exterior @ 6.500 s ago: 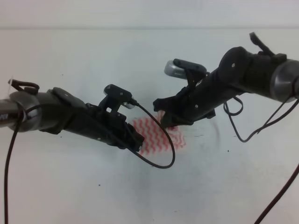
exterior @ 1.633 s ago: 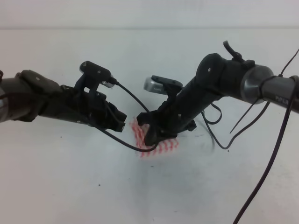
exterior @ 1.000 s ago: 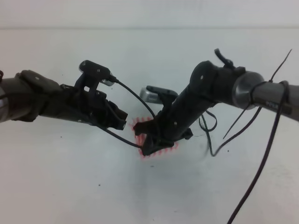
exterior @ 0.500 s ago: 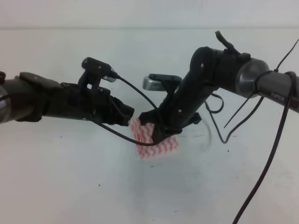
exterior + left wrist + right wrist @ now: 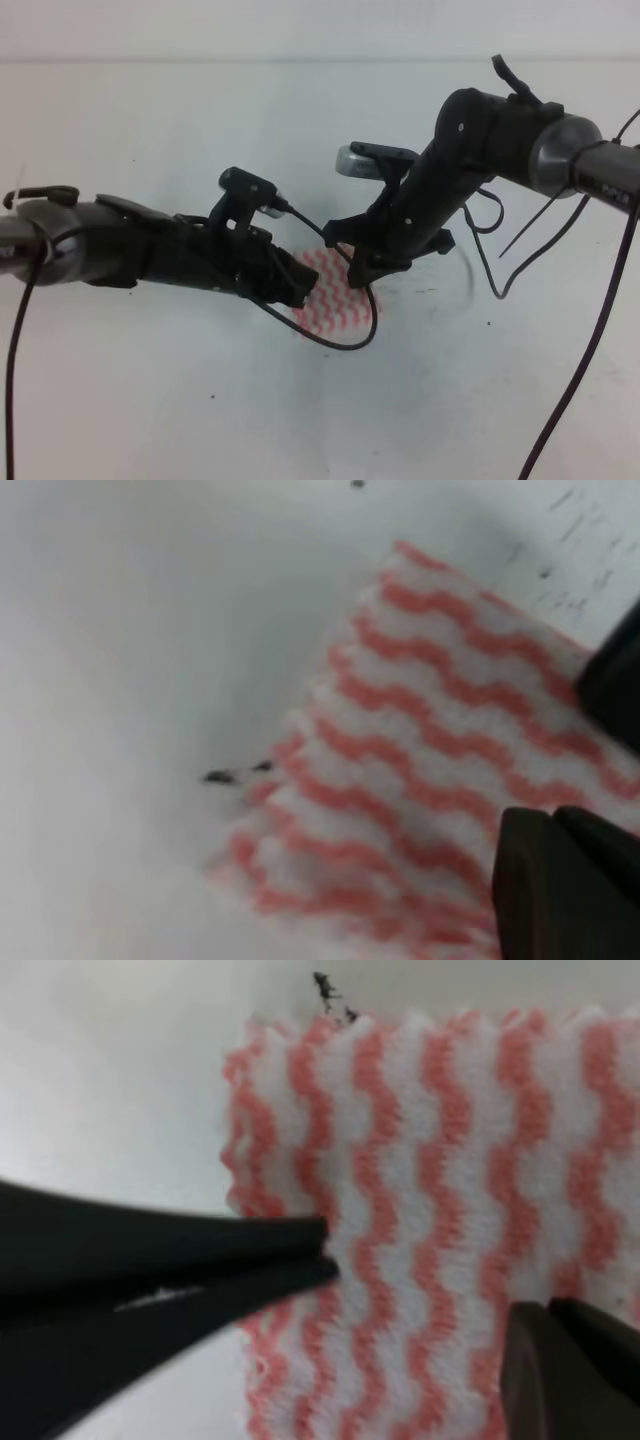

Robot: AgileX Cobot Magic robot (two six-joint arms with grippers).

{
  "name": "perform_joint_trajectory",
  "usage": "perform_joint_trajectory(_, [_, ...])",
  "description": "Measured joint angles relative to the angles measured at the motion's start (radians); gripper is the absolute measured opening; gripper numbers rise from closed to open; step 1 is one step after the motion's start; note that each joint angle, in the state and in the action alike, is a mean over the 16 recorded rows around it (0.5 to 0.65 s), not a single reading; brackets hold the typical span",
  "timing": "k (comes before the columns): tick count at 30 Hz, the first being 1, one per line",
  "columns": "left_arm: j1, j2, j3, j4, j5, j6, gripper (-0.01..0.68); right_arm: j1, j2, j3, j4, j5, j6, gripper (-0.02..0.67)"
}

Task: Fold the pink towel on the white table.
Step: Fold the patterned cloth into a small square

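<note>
I've got both tools over the towel on tabletop. L tool looks pinched together at its edge, prob. to pin it; R tool jaws apart, nothing gripped.

high view: we look down from above and in front on the white counter and both arms | left wrist: close, angled down on the pink towel | right wrist: closer still, same towel | shared: towel
</note>
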Motion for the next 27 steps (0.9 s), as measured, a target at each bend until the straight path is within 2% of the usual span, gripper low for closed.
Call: perform_joint_trajectory(27, [-0.009, -0.024, 0.0, 0.061, -0.172, -0.042, -0.006, -0.001, 0.001, 0.0, 0.008, -0.01, -0.003, -0.018])
